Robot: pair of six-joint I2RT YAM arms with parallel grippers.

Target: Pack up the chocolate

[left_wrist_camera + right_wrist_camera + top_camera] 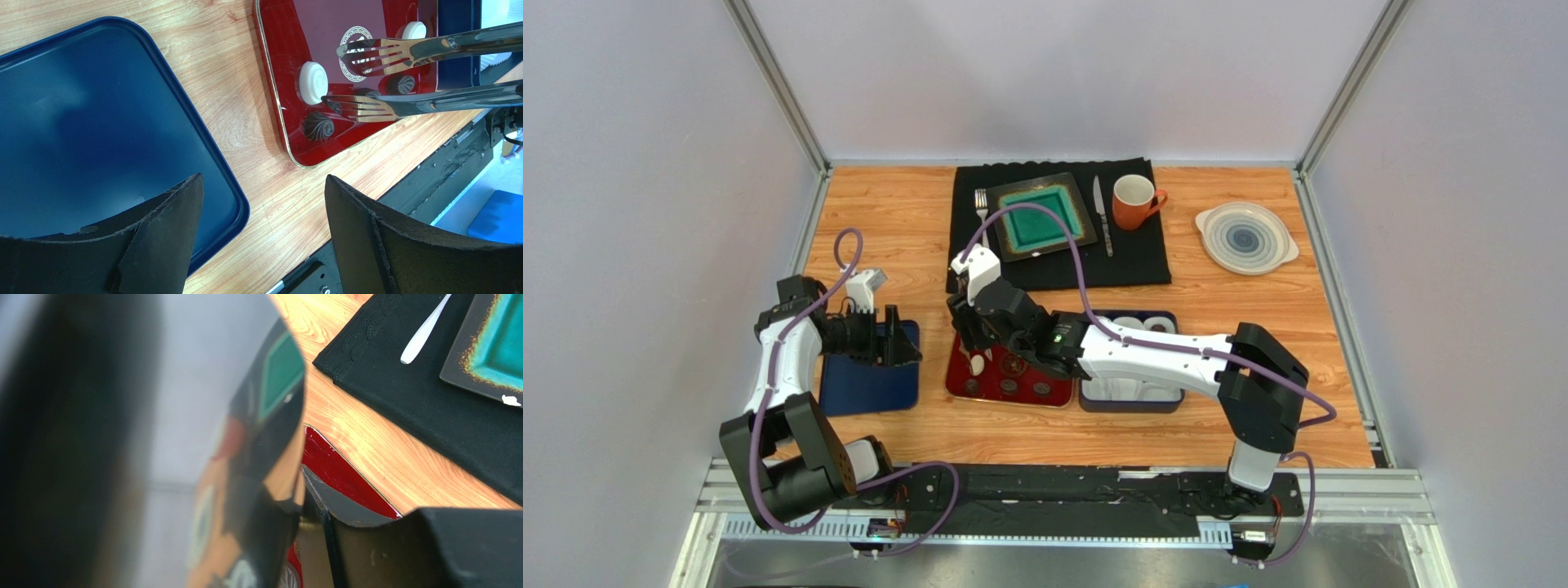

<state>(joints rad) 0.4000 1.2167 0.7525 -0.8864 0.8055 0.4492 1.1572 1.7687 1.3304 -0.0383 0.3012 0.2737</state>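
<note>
The chocolate lies on a red tray (pixel 955 377): dark brown rounds and a white piece (pixel 978 364). The left wrist view shows the red tray (pixel 282 49) with a white round (pixel 313 81), another white one (pixel 414 29) and dark swirled rounds (pixel 317 127). My right gripper (pixel 986 346) holds metal tongs (pixel 430 46), whose fork-shaped tips hover spread just over the chocolates. In the right wrist view the shiny tongs (pixel 264 447) fill the space beside my finger (pixel 430 551). My left gripper (pixel 895 337) (pixel 263 180) is open and empty over the corner of a flat blue tray (pixel 92 122).
A dark blue box (pixel 1097 398) holding white paper cups (pixel 1143 325) sits right of the red tray. At the back are a black mat (pixel 1136 263) with a green plate (pixel 1044 218), fork, knife and orange mug (pixel 1133 200), and a pale plate (pixel 1246 237).
</note>
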